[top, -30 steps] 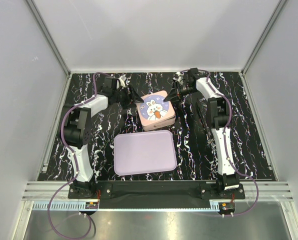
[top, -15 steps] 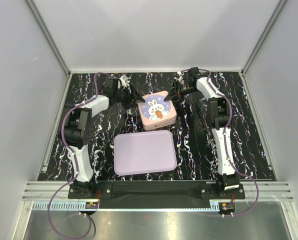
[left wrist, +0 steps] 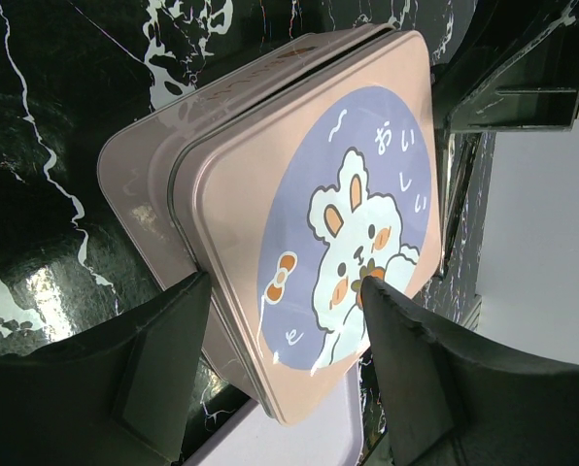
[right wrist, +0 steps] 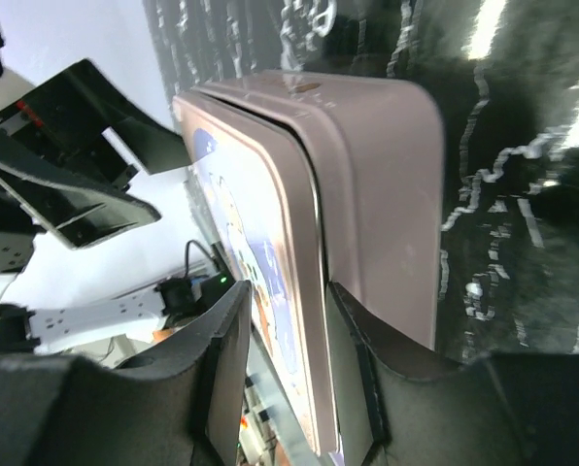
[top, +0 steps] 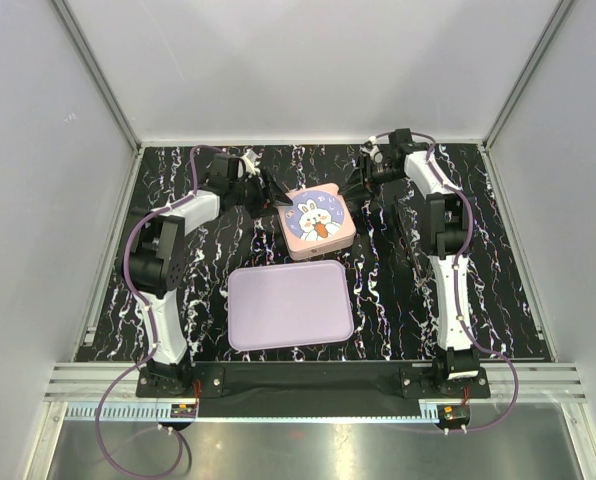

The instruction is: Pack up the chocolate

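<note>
Pink tin (top: 318, 222) behind the tray (top: 290, 305) has its lid (left wrist: 348, 194) on and no chocolate shows, so the chocolate looks already packed; the left end effector (left wrist: 288, 283) and right end effector (right wrist: 288, 291) straddle that lid, but I cannot tell if they squeeze it.

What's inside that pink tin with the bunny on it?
Nothing inside shows. The bunny lid sits over the pink tin, with only a thin dark seam between them in the wrist views. Any contents are covered.

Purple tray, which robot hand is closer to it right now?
Left, narrowly. The left hand sits straight beyond the purple tray's far edge, at the pink tin; the right hand is farther back, past its far-right corner.
</note>
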